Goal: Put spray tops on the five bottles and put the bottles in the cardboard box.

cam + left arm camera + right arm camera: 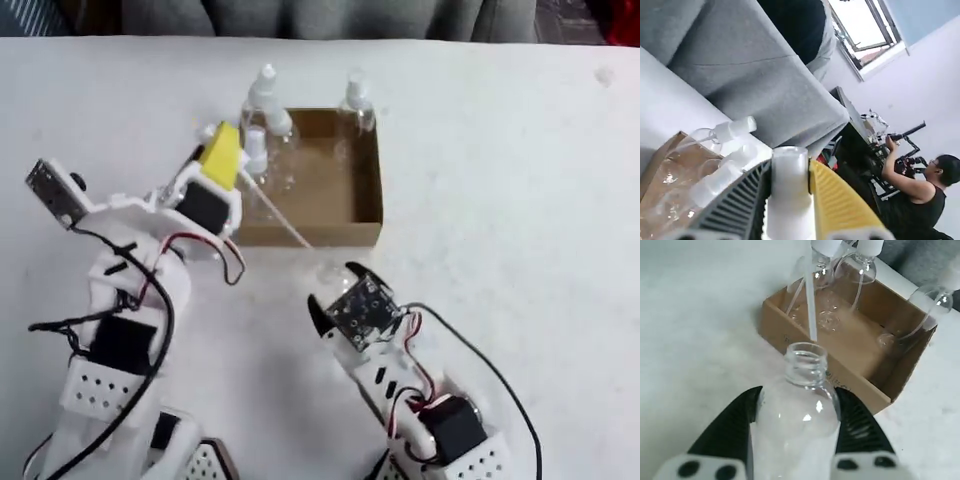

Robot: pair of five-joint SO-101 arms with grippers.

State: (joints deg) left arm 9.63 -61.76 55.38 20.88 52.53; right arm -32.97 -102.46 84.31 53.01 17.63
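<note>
Right end effector (799, 392) clasps one uncapped bottle (800, 417).

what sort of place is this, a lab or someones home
Probably a robotics lab or workshop rather than a home: a white work table in front, a bench cluttered with equipment in the room behind it, and a plain open window above.

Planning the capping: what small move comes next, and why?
Probably guide the tube of the spray top into the open bottle: the left gripper holds the top, the right gripper holds the bottle, and the tube tip sits just outside its mouth.
</note>
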